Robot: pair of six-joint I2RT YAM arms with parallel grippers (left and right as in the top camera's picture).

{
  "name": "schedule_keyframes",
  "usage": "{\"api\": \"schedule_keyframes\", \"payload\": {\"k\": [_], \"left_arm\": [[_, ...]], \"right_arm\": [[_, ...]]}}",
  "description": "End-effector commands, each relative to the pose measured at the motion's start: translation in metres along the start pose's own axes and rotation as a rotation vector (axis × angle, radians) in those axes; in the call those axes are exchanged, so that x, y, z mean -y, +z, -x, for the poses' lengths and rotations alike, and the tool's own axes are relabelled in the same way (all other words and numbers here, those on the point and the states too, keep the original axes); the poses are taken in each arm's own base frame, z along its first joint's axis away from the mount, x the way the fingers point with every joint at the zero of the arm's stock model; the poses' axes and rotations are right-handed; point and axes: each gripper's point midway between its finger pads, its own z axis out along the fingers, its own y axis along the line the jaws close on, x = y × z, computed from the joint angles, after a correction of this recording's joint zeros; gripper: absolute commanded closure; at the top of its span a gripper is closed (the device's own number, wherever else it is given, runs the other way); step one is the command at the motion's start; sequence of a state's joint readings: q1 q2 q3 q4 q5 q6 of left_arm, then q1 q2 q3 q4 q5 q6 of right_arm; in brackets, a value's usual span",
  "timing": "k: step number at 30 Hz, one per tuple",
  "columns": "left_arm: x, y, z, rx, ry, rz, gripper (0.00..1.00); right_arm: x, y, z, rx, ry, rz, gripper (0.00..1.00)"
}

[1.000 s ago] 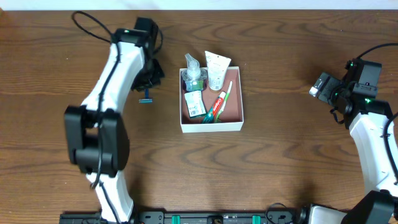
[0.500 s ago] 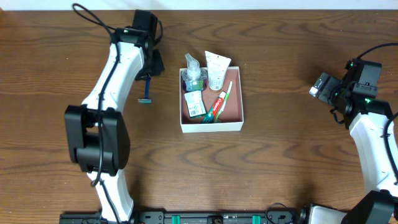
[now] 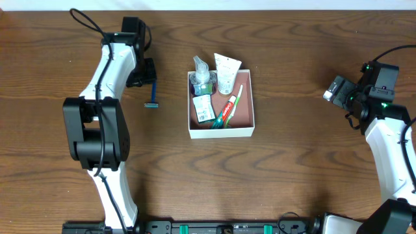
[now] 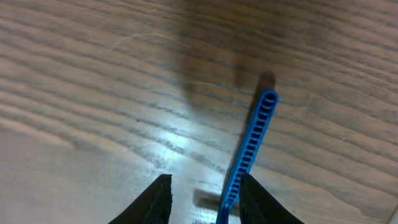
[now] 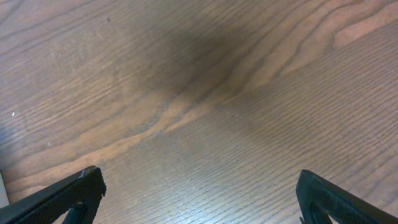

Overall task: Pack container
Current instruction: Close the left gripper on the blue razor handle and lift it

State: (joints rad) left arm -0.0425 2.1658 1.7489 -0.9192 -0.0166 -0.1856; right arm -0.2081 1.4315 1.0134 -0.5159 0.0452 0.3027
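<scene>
Square shallow white-walled container [image 3: 221, 134] mid-table, toiletries inside, slim blue plastic razor [image 3: 153, 95] flat on brown wooden table [image 3: 292, 162] left of it, left gripper [image 4: 205, 202] fingers released, razor handle between them, right gripper [image 5: 199, 199] fingers spread wide.

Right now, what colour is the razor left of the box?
The slim ribbed razor is blue, clearest in left wrist view.

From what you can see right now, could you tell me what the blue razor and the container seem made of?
The blue razor looks like moulded plastic: uniform saturated colour, ribbed handle, slight sheen. The container seems to be cardboard, matte white walls with a dull pink-brown inside, though thin plastic cannot be excluded.
</scene>
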Motion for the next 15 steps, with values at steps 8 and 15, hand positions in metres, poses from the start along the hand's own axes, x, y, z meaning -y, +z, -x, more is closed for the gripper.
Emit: {"api": "schedule_keyframes", "payload": {"k": [8,15], "left_arm": [[0.014,0.015,-0.010,-0.048,0.116,-0.074,0.64],[0.013,0.024,-0.016,-0.068,0.123,-0.070,0.64]], "right_arm": [[0.003,-0.007,0.009,0.029,0.001,-0.008,0.01],[0.003,-0.007,0.009,0.029,0.001,-0.008,0.01]]}}
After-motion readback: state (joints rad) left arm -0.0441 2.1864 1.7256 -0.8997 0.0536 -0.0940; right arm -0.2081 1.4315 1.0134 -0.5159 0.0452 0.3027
